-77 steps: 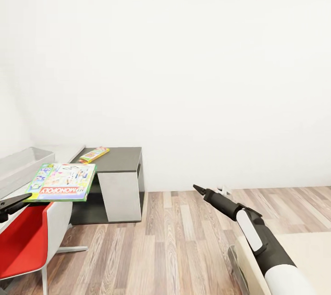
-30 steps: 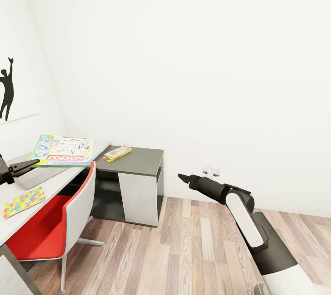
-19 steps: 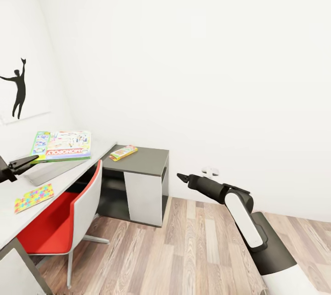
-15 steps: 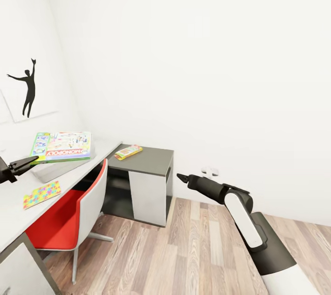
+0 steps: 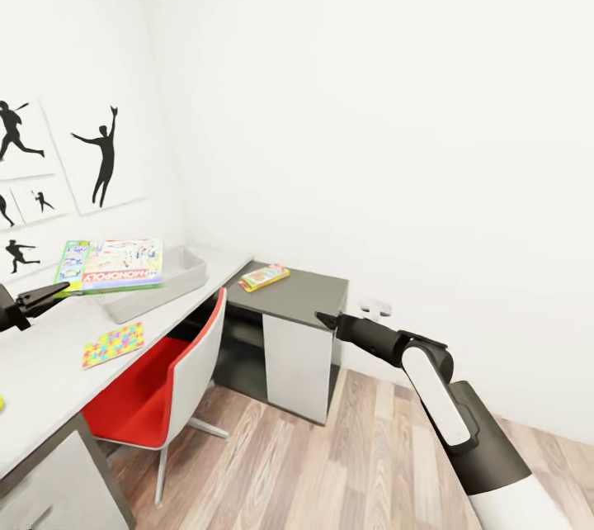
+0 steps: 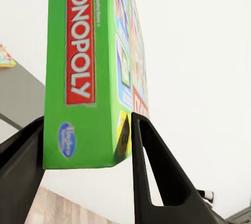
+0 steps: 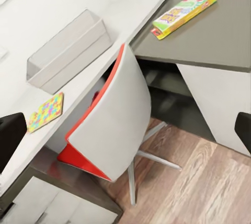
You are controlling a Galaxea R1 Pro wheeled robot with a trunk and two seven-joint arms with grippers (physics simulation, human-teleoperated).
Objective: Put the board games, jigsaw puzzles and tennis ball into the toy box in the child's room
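Inspecting the left pincer (image 6: 86, 145) first, we find its two dark fingers (image 6: 151, 177) pinching the green board game (image 6: 94, 67) across the thin edge, one finger on each face. We read "MONOPOLY" in white letters on a red band along the box's green side, with a small blue oval logo below it. In the head view the same box (image 5: 111, 264) is held roughly flat, face up, its long axis running across the view, and the red "MONOPOLY" banner on its face reads upside down to us. The box extends forward from the pincer (image 5: 45, 295) and hangs above the near end of the grey toy box (image 5: 177, 282), which stands on the pale counter (image 5: 49, 365).

We note one jigsaw puzzle (image 5: 113, 344) lying flat on the counter, just in front of the toy box and well apart from the held box. A second board game (image 5: 264, 276), red and green with yellow, lies flat on the lower dark section of the counter (image 5: 309, 299); its lettering is too small for us to read. A red-and-white chair (image 5: 165, 398) is at the counter's edge.

We see the right pincer (image 5: 323, 319) in mid-air above the wooden floor (image 5: 330, 464), holding nothing; whether its fingers are spread we cannot tell
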